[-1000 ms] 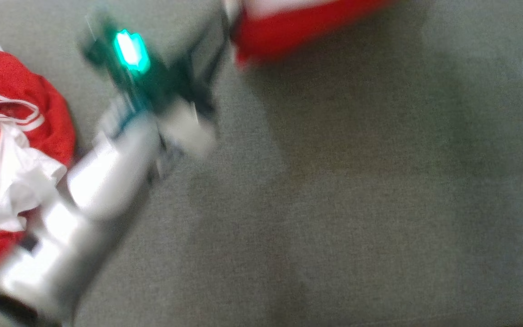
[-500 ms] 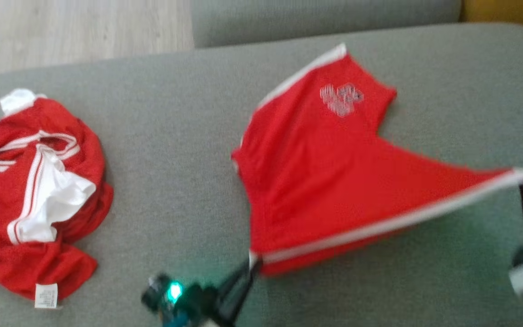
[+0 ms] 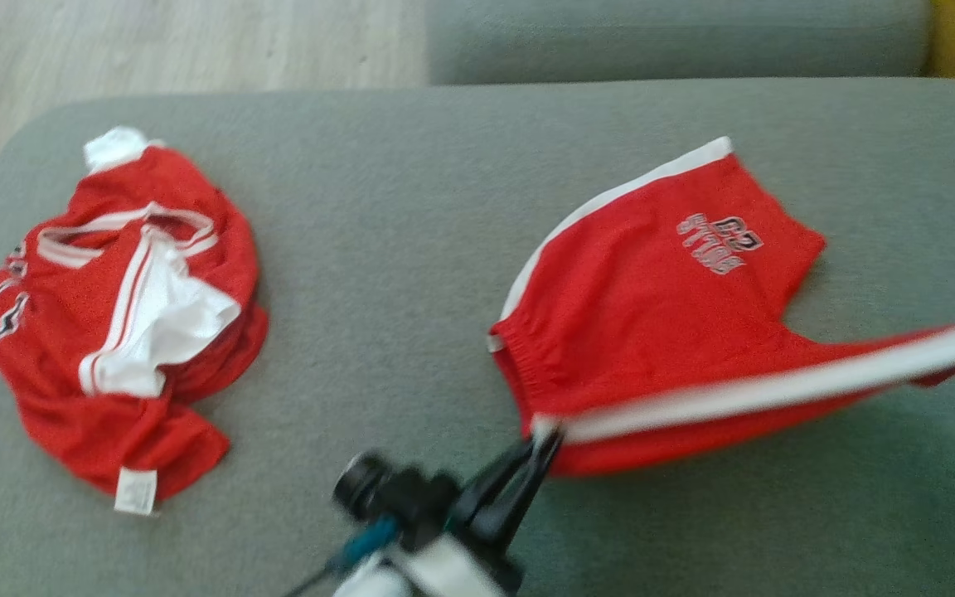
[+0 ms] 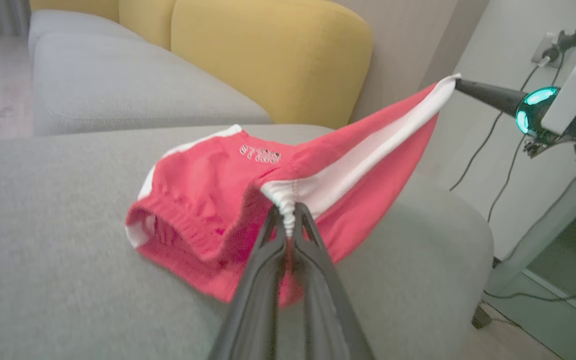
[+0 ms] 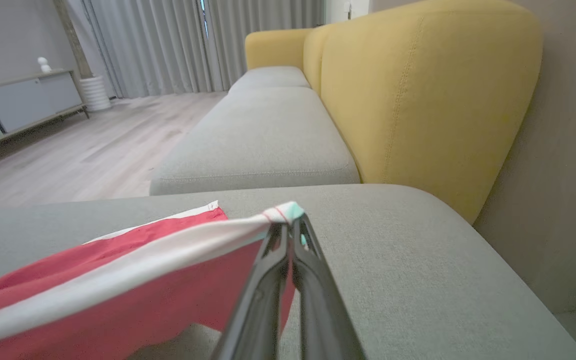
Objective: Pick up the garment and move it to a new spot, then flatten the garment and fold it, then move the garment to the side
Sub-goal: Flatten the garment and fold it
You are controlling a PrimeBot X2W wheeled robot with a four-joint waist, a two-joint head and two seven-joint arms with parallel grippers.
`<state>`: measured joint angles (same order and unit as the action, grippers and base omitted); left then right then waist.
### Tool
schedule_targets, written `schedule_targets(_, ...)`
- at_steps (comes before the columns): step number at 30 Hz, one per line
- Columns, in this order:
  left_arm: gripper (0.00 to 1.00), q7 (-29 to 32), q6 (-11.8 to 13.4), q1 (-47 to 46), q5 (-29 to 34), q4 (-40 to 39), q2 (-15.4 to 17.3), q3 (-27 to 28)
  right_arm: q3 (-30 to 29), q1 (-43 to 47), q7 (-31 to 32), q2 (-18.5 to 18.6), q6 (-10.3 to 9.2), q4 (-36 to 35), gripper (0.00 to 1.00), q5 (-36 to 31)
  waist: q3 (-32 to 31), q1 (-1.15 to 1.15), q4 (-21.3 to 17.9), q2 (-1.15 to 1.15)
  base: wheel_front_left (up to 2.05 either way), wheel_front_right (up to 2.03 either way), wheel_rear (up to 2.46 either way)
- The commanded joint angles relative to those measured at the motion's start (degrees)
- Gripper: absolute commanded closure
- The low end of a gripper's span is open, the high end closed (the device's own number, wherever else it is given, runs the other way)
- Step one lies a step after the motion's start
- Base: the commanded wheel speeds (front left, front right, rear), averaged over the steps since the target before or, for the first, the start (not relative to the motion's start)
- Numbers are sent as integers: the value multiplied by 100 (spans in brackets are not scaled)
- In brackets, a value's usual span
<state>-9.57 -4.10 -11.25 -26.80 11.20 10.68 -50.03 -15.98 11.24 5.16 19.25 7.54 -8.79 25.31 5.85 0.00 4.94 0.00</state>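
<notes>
The garment [image 3: 652, 315] is a pair of red shorts with white side stripes and a printed logo. It is stretched above the grey sofa cushion [image 3: 411, 249], with its far part resting on the cushion. My left gripper [image 3: 540, 439] is shut on the waistband corner at the white stripe, as the left wrist view shows: left gripper [image 4: 288, 222], garment [image 4: 208, 185]. My right gripper [image 5: 290, 227] is shut on the other end of that white stripe of the garment [image 5: 118, 280]. In the left wrist view the right gripper [image 4: 460, 86] pulls the stripe taut.
A second red and white garment [image 3: 125, 315] lies crumpled at the cushion's left end. A yellow backrest [image 5: 428, 100] stands at the right, and another grey seat [image 3: 676, 37] lies beyond. Wooden floor [image 3: 154, 41] lies past the far left edge. Cables and a stand [image 4: 543, 200] are off the cushion's end.
The head camera has swung up from a blurred close view to overlook the cushion. The shorts stay stretched between both grippers, and the right gripper has left the head view's right edge.
</notes>
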Motion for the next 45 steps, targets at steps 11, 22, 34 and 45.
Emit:
schedule_targets(11,100,-125,-59,-1706,-482,1058,-694,410,992,-2092,382,976,-5,1035,100,-195,717,0,645,0,0,0,0)
schedule_targets(22,100,-276,-13,-2487,-1028,1733,-778,98,2206,-3756,629,1508,-5,2400,100,3,1168,0,894,0,0,0,0)
schedule_targets(34,0,-520,360,-3057,-1528,2074,-780,-430,3171,-4999,-60,1405,-5,3759,0,265,1389,0,960,0,0,0,0)
schedule_targets(45,0,-541,1440,-2179,-435,847,-780,389,3223,-4464,-473,1889,-5,4319,0,987,1280,0,1146,0,0,0,0)
